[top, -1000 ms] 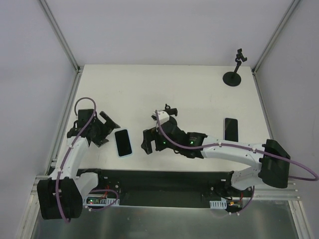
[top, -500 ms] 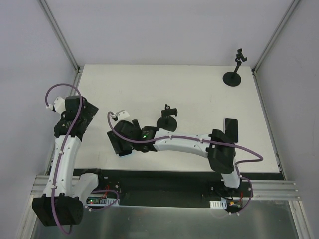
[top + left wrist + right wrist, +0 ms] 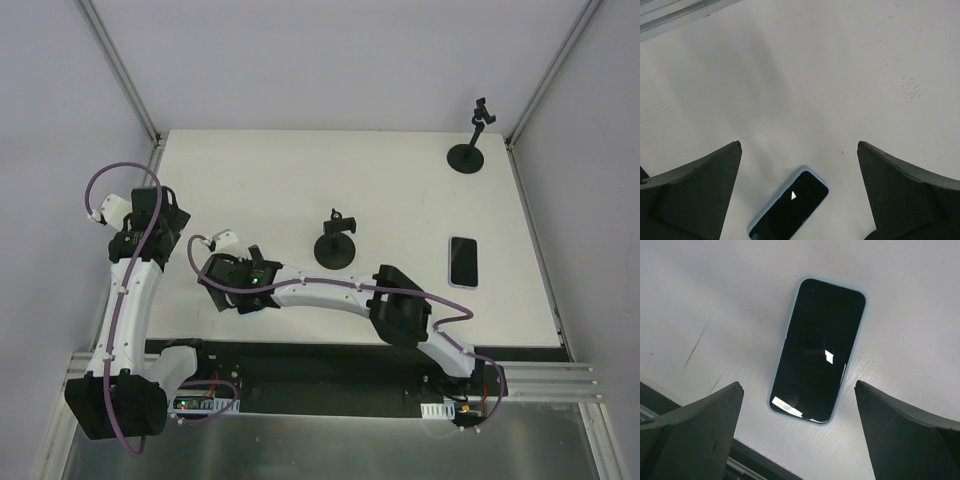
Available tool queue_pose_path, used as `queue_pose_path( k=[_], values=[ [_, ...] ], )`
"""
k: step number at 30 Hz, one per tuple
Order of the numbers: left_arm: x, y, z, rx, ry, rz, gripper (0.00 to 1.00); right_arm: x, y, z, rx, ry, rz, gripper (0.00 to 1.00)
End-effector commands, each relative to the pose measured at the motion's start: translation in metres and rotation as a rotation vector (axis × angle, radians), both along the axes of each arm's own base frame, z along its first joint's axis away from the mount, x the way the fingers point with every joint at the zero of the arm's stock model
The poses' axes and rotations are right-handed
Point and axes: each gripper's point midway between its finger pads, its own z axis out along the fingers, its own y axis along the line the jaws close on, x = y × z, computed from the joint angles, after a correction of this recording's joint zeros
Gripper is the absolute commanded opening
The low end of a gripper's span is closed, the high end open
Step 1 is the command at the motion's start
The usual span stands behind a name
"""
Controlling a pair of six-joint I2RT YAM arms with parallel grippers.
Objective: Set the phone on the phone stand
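Note:
A phone in a light blue case lies flat on the white table, screen up. It shows in the right wrist view (image 3: pixel 820 347) and at the bottom of the left wrist view (image 3: pixel 790 205). In the top view my right gripper (image 3: pixel 230 283) hangs over it and hides it. My right gripper (image 3: pixel 799 384) is open and empty, its fingers apart on either side of the phone's near end. My left gripper (image 3: pixel 150 208) is raised at the left edge, and in its own view (image 3: pixel 799 143) it is open and empty. A black phone stand (image 3: pixel 337 245) stands mid-table.
A second phone (image 3: pixel 463 260) lies on the right side of the table. A second black stand (image 3: pixel 472 145) is at the back right corner. The table's near edge and the black base rail (image 3: pixel 670 415) run just below the phone.
My right arm has swung far left across the table and now hovers over the blue-cased phone. My left arm has lifted and drawn back to the left, away from the phone.

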Motion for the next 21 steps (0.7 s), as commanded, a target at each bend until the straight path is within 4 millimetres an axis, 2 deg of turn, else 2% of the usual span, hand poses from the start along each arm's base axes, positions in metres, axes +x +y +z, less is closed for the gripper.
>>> queue_pose_path(
  k=[1, 2, 7, 12, 16, 21],
  values=[
    [-0.009, 0.007, 0.007, 0.01, 0.0, 0.048, 0.99, 0.004, 0.007, -0.007, -0.037, -0.039, -0.02, 0.96],
    [-0.011, 0.009, 0.008, 0.018, -0.002, 0.055, 0.99, 0.005, 0.007, -0.013, -0.055, -0.043, -0.015, 0.96],
    [-0.021, 0.021, 0.011, 0.053, 0.005, 0.122, 0.99, 0.011, 0.001, -0.016, -0.075, -0.072, -0.05, 0.96],
    [-0.028, 0.023, 0.011, 0.052, -0.002, 0.139, 0.99, 0.01, 0.007, -0.037, -0.091, -0.023, -0.042, 0.96],
    [-0.024, 0.021, 0.008, 0.024, 0.003, 0.139, 0.99, 0.008, 0.01, -0.052, -0.092, 0.036, -0.037, 0.96],
    [-0.021, 0.018, 0.001, -0.026, 0.019, 0.137, 0.99, 0.014, 0.0, -0.06, -0.142, 0.029, -0.061, 0.96]
  ],
)
